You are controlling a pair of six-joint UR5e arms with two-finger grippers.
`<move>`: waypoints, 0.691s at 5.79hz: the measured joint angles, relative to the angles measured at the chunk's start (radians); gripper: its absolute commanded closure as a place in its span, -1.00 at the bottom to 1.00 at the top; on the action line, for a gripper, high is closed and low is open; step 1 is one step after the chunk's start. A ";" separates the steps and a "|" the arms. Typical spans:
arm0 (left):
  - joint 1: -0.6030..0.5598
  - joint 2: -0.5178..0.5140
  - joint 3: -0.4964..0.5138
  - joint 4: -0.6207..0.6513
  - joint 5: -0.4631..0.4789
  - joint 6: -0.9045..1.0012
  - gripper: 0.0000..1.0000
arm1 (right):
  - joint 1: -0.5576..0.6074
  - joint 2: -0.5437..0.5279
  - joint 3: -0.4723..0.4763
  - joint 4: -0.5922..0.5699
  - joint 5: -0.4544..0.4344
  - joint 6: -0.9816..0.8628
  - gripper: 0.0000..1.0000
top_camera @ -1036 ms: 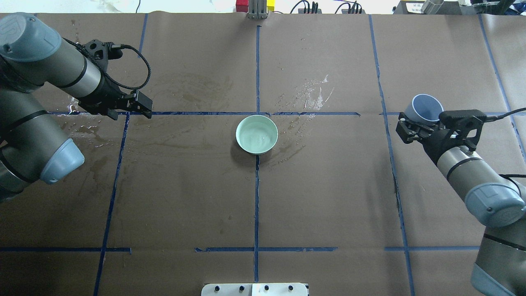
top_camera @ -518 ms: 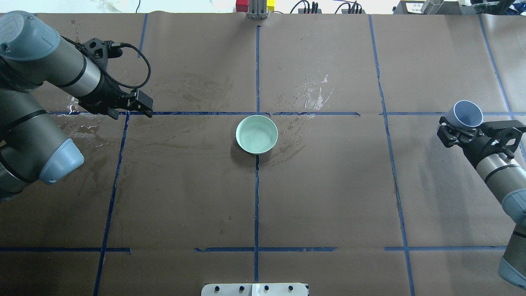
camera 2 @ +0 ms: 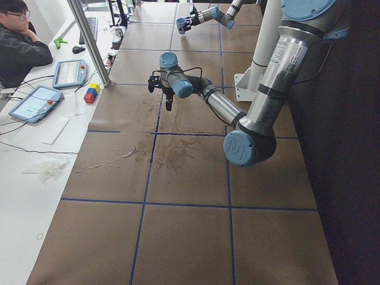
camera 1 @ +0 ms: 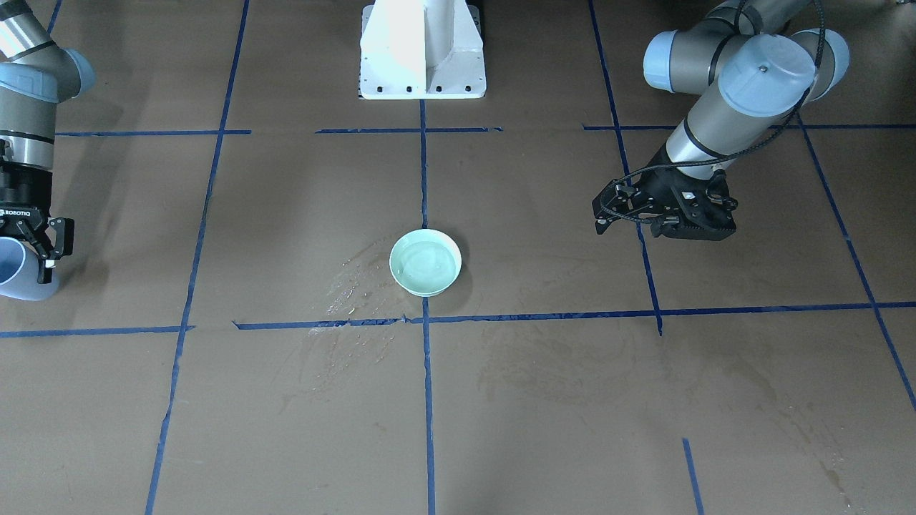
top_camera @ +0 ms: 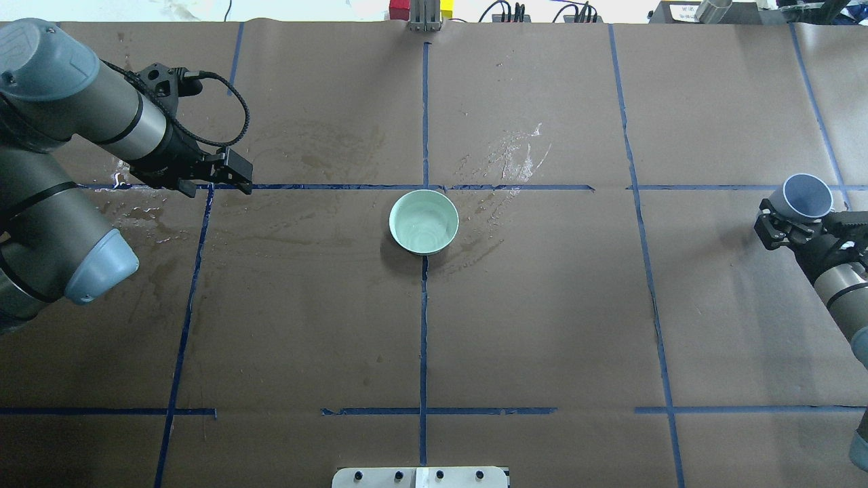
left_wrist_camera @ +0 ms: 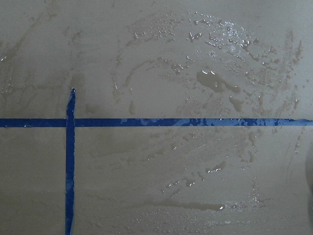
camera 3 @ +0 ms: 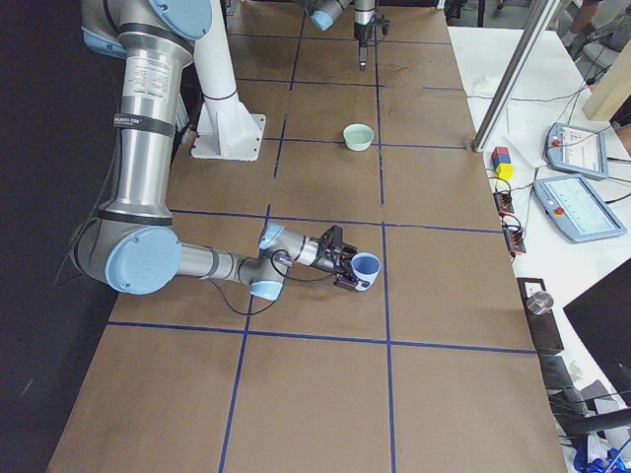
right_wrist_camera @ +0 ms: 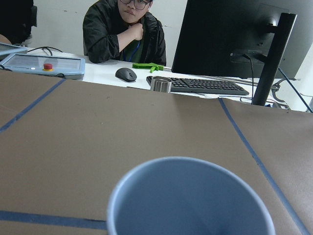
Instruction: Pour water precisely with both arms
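From the front-facing camera we count one pale green bowl (camera 1: 425, 262), one blue-grey cup (camera 1: 20, 268) and two arms. The bowl stands upright beside the crossing of two blue tape lines (camera 1: 423, 318), and the water (camera 1: 424, 261) in it shows only as faint ripples. A glistening patch of spilled droplets (camera 1: 351, 290) lies just beside the bowl. The right gripper (camera 1: 27, 239) at the view's left edge grasps the cup, whose long axis is tilted with its mouth off the frame's left edge. The left gripper (camera 1: 647, 218) hangs well apart from the bowl, carrying nothing; we cannot tell here how its jaws stand.

From overhead we again count one bowl (top_camera: 424, 221), its mouth straight up, and one cup (top_camera: 806, 196) at the far right, clamped in the right gripper (top_camera: 786, 220), its open mouth turned up toward the camera. The left gripper (top_camera: 227, 175) points toward the table's middle, its fingers wide apart with nothing between them.

The left-end camera shows the left gripper (camera 2: 167, 95) pointing down over a stained patch, and the cup (camera 2: 181, 24) small and far off.

The right-end camera shows the cup (camera 3: 366, 267) held near upright in the right gripper (camera 3: 347, 268), mouth up, and the bowl (camera 3: 359, 136) well apart.

The left wrist camera shows only wet paper and tape.

The right wrist camera shows the cup's rim (right_wrist_camera: 190, 196) close up, its inside apparently dry, and one person (right_wrist_camera: 124, 32) seated beyond the table.
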 measured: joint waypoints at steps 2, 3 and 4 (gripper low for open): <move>0.000 0.000 0.000 0.000 0.000 0.000 -1.00 | -0.002 0.006 -0.004 0.002 -0.004 0.011 0.60; 0.000 0.000 0.000 0.000 0.000 0.000 -1.00 | -0.002 0.010 -0.004 0.008 -0.005 0.024 0.55; 0.000 0.000 0.000 0.000 0.000 0.000 -1.00 | -0.003 0.012 -0.004 0.015 -0.005 0.040 0.42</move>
